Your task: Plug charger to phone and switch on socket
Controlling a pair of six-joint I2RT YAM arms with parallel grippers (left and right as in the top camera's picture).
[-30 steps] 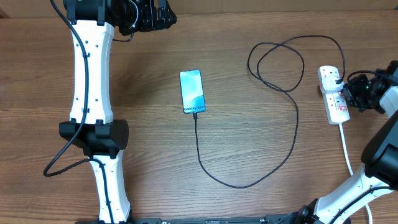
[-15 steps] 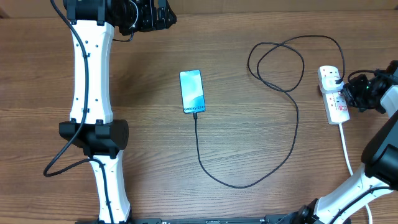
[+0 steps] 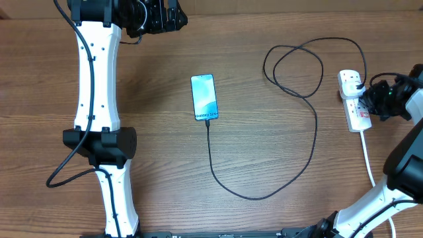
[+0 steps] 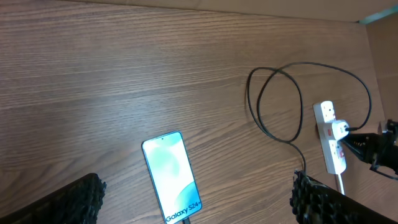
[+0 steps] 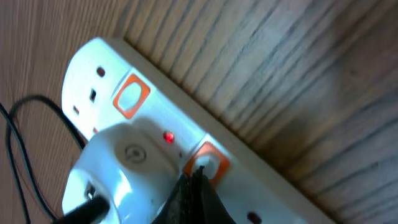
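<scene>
- Well, the phone [image 3: 203,97] lies in the middle of the wooden table [image 3: 264,39] with its screen lit. The thin black charger cable [image 3: 316,132] meets its 6 o'clock end, loops round and goes to the white plug [image 5: 121,165] in the power strip [image 3: 359,114] at 3 o'clock.
- The right gripper [image 5: 194,186] has its jaws pinched together, holding nothing — the tip sits on the orange-ringed switch [image 5: 211,158] just beside the plug.
- A small red light [image 5: 168,136] glows by that plug, so the power may be on.
- To do this well, push straight down on the switch, gently, so the strip does not slide or tip.
- The left gripper [image 3: 158,18] hangs at 11 o'clock — jaws wide apart and empty.
</scene>
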